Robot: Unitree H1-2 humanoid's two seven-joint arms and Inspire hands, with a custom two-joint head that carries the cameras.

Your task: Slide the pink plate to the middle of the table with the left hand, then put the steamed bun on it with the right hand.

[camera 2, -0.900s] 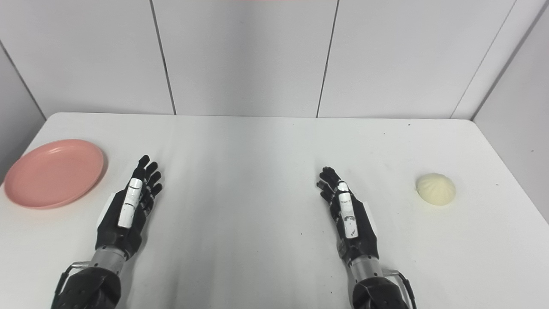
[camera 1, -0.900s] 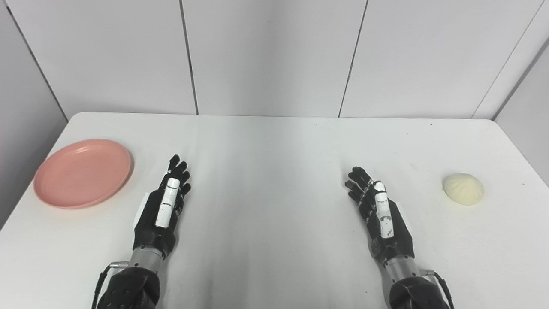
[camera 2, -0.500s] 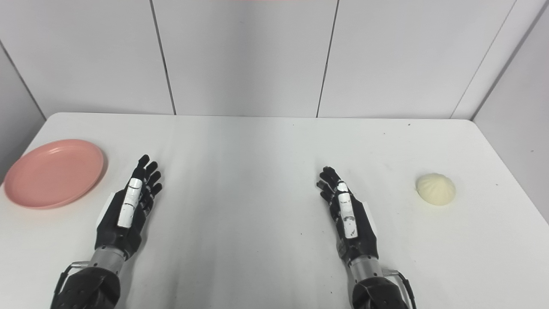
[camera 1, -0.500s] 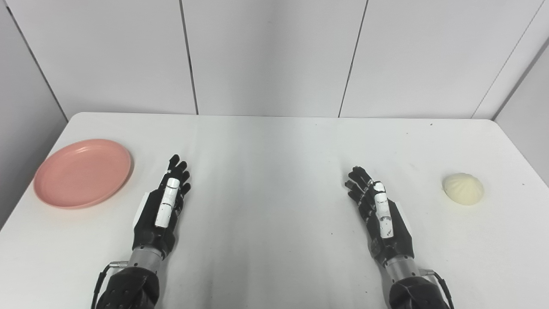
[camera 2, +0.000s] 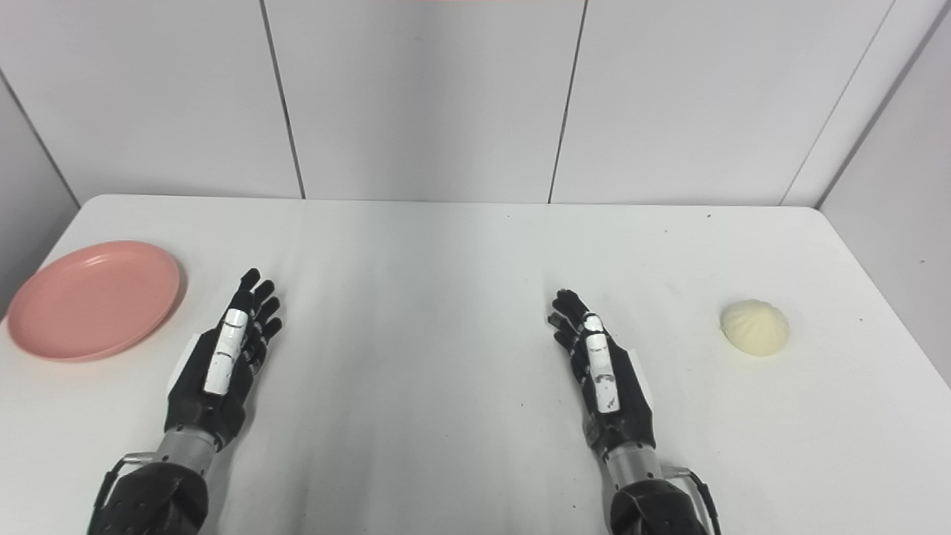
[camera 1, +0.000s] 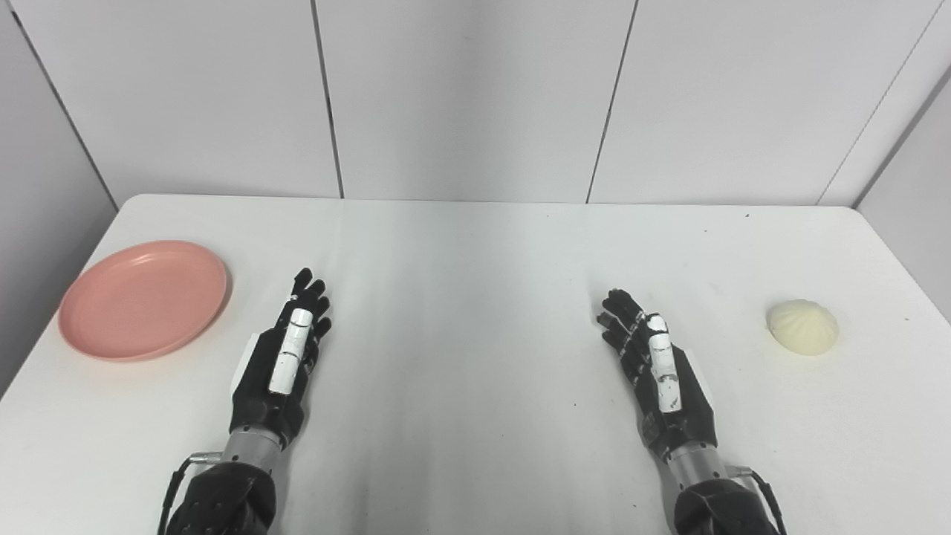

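Observation:
A pink plate (camera 1: pixel 143 298) lies at the table's far left edge with nothing on it. A pale steamed bun (camera 1: pixel 802 327) sits on the bare tabletop at the far right. My left hand (camera 1: pixel 281 359) rests open, fingers stretched forward, a short way right of the plate and not touching it. My right hand (camera 1: pixel 657 369) is open as well, edge-on with fingers extended, well left of the bun. Both hands hold nothing.
The white table (camera 1: pixel 468 267) is backed by grey wall panels close behind and at both sides. The plate lies near the left edge. A wide stretch of tabletop separates the two hands.

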